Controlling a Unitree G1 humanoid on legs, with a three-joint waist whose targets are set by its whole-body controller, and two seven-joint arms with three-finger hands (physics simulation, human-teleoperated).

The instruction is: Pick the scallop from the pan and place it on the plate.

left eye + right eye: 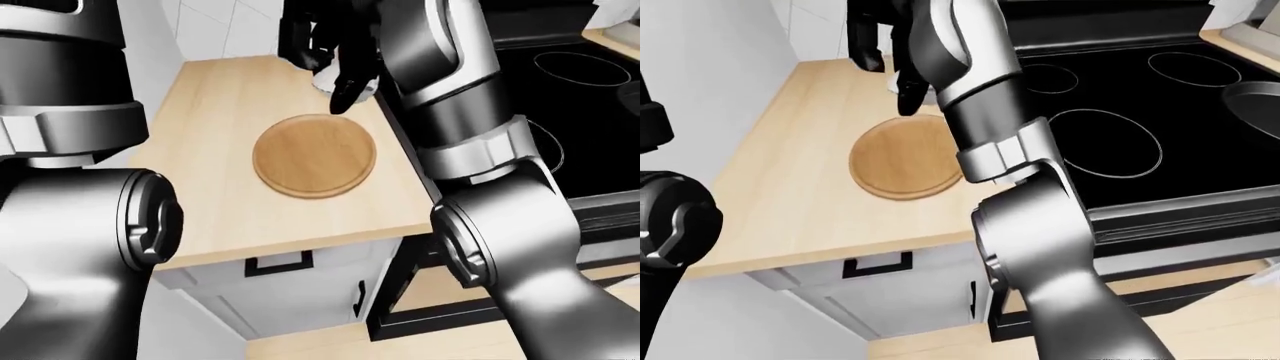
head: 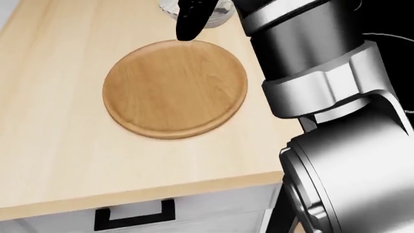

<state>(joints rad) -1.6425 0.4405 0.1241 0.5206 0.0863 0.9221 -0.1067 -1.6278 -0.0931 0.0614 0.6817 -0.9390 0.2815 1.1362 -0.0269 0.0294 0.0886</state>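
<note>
Your right hand [image 1: 335, 56] hangs above the top edge of the round wooden plate [image 1: 314, 155], reaching across from the black glass stove [image 1: 1110, 90]. One dark finger [image 2: 190, 19] points down toward the plate's rim, and a pale, rounded thing [image 2: 217, 14] shows just behind it. That may be the scallop, but the hand covers most of it, so you cannot be sure, and you cannot tell whether the fingers are closed on it or merely standing beside it.

The plate itself is bare: nothing lies on its wood below the fingertip. The dark frying pan [image 1: 1255, 97] shows only as a rim at the right edge of the right-eye view, well away from the fingers, and its inside is out of sight.

Judging by this, the carry looks nearly finished and the release is what remains. You would want the hand a little lower in the head view, over the plate's middle, before opening.

Your left arm [image 1: 80, 225] fills the left of the left-eye view; its hand is not visible.
</note>
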